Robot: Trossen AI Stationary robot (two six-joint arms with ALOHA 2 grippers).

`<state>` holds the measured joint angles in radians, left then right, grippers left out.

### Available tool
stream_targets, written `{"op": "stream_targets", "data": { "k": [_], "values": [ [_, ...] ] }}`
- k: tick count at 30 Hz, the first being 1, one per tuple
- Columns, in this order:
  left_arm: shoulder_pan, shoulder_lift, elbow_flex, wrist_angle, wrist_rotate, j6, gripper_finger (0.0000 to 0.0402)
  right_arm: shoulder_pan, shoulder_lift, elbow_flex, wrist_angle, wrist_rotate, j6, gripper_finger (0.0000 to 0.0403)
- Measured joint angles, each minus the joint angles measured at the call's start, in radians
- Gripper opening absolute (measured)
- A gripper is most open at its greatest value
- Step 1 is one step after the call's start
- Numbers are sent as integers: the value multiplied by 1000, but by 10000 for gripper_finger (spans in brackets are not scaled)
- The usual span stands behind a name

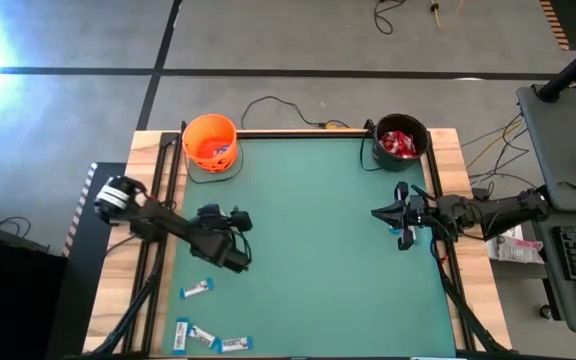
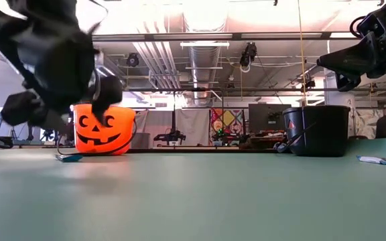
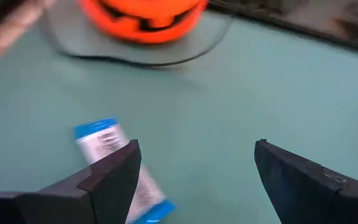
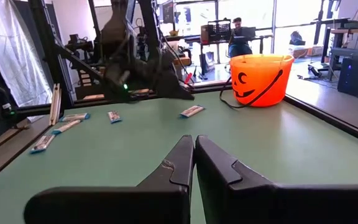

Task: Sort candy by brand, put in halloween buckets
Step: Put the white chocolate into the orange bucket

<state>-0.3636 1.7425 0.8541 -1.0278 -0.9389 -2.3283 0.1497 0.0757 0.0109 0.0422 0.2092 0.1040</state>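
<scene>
My left gripper (image 3: 197, 155) is open and hangs above the table's left half (image 1: 230, 240). A blue-and-white bar (image 3: 114, 162) lies flat on the mat beside one finger, which partly hides it. The orange bucket (image 1: 210, 140) stands at the far left and also shows in the left wrist view (image 3: 143, 18). The black bucket (image 1: 400, 140) at the far right holds red packets. Several more bars (image 1: 203, 335) lie near the near-left corner, one (image 1: 197, 290) closer to the arm. My right gripper (image 4: 192, 146) is shut on nothing, raised at the right (image 1: 378, 212).
Another bar (image 2: 380, 159) lies on the mat at the right, under my right arm. A cable (image 1: 268, 105) runs along the far edge between the buckets. Bare green mat (image 1: 318, 260) spreads between the arms. People (image 4: 238, 31) sit in the room beyond.
</scene>
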Motion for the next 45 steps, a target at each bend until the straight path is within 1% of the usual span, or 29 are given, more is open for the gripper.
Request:
{"op": "stream_targets", "data": {
  "k": [3, 9, 13, 18, 21, 25, 27, 32, 36, 40, 45],
  "values": [
    [48, 51, -3, 24, 84, 2, 297, 0, 0, 0, 0, 0, 0, 9],
    [139, 138, -6, 84, 94, 14, 297, 0, 0, 0, 0, 0, 0, 9],
    [183, 146, -6, 70, 144, 42, 297, 0, 0, 0, 0, 0, 0, 9],
    [171, 134, -1, 48, 191, 45, 297, 0, 0, 0, 0, 0, 0, 9],
    [145, 132, 28, 27, 211, 41, 297, 0, 0, 0, 0, 0, 0, 9],
    [124, 134, 71, -83, 222, 30, 297, 0, 0, 0, 0, 0, 0, 9],
    [119, 135, 82, -125, 247, 30, 297, 0, 0, 0, 0, 0, 0, 9],
    [101, 142, 88, -115, 281, 30, 297, 0, 0, 0, 0, 0, 0, 9],
    [103, 184, 77, -97, 360, 24, 297, 0, 0, 0, 0, -1, 0, 9],
    [107, 244, 79, -89, 354, 3, 298, 0, 0, 0, 0, -1, 0, 9],
    [126, 289, 89, -58, 298, 3, 292, 0, 0, 0, 0, -1, 0, 9]
  ]
}}
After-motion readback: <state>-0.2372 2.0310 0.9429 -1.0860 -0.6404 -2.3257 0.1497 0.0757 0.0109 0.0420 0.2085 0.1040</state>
